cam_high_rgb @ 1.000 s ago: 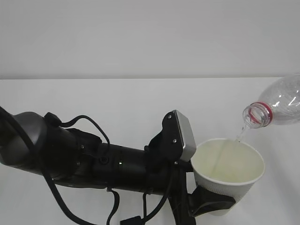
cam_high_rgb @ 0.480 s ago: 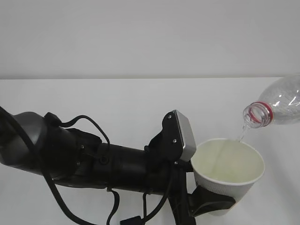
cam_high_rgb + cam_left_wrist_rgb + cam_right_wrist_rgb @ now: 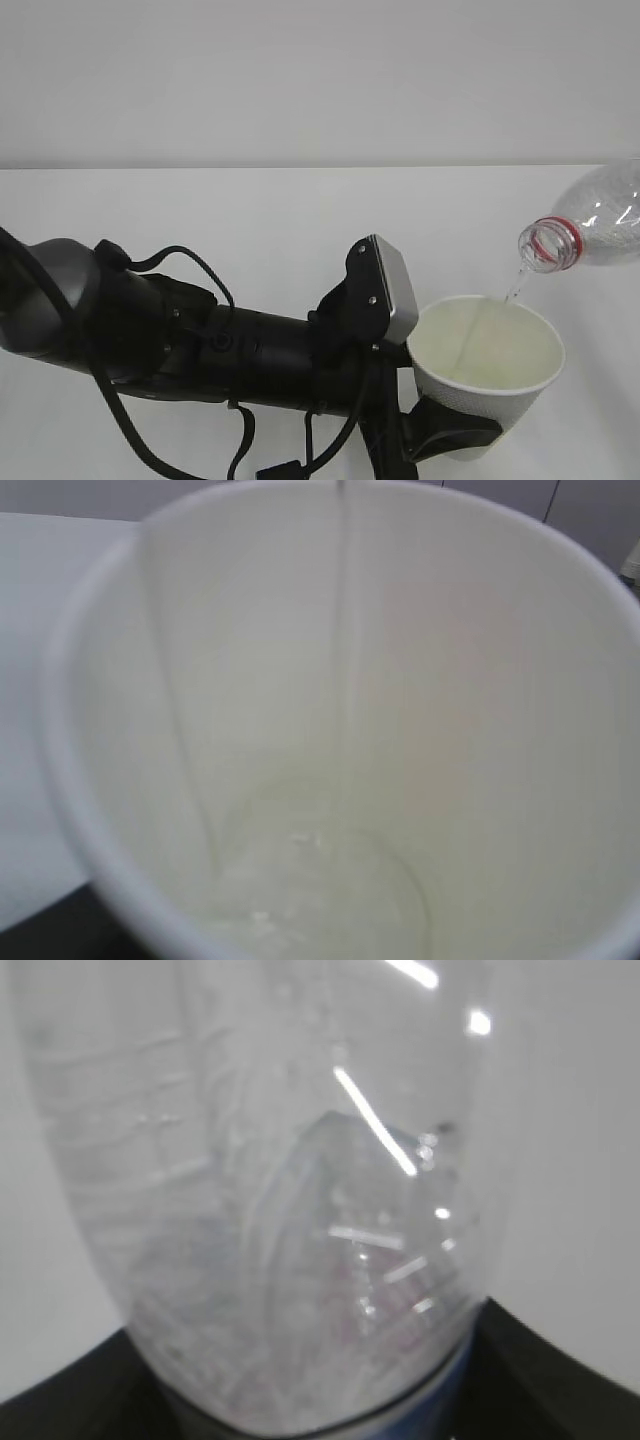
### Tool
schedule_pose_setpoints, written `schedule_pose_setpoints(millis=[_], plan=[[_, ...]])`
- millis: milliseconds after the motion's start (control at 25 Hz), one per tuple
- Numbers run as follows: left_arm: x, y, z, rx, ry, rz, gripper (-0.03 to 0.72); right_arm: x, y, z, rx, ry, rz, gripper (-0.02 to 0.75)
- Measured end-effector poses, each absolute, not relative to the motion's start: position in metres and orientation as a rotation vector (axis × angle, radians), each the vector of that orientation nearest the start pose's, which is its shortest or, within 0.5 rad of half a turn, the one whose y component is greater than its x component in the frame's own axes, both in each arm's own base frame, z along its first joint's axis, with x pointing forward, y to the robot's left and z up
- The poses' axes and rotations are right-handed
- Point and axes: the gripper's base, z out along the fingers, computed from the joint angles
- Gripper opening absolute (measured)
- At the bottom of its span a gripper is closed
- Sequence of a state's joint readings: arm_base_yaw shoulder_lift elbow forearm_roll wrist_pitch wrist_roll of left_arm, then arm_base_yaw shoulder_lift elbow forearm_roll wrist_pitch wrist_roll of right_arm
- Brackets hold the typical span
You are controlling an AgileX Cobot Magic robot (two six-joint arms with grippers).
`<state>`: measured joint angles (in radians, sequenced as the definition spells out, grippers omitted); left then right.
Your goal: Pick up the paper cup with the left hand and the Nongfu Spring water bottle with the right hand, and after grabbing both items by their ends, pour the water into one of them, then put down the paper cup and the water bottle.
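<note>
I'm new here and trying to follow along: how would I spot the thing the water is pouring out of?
Start at the big black arm across the lower left, which holds a white paper cup at its tip. Just above the cup's far rim, at the right edge, hangs the tilted clear water bottle. Its red neck ring marks it out.

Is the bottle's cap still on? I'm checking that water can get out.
No: in the exterior view the bottle tilts with its mouth open, and water runs into the cup.
</note>
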<state>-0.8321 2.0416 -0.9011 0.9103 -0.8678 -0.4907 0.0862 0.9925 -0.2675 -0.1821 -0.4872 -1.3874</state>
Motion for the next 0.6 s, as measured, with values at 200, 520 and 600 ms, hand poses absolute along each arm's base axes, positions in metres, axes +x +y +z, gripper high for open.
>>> schedule_pose_setpoints(millis=[200, 520, 600], plan=[[0.2098, -0.3118, 0.12, 1.37, 1.536, -1.044, 0.499, 0.1807, 0.0233, 0.2346, -1.383, 1.206, -0.988, 0.492], [0.2099, -0.3117, 0.1199, 1.371, 1.537, -1.042, 0.499, 0.1807, 0.0233, 0.2346, -1.382, 1.208, -0.987, 0.492], [0.2099, -0.3117, 0.1198, 1.371, 1.538, -1.042, 0.499, 0.1807, 0.0233, 0.2348, -1.38, 1.207, -0.988, 0.492]])
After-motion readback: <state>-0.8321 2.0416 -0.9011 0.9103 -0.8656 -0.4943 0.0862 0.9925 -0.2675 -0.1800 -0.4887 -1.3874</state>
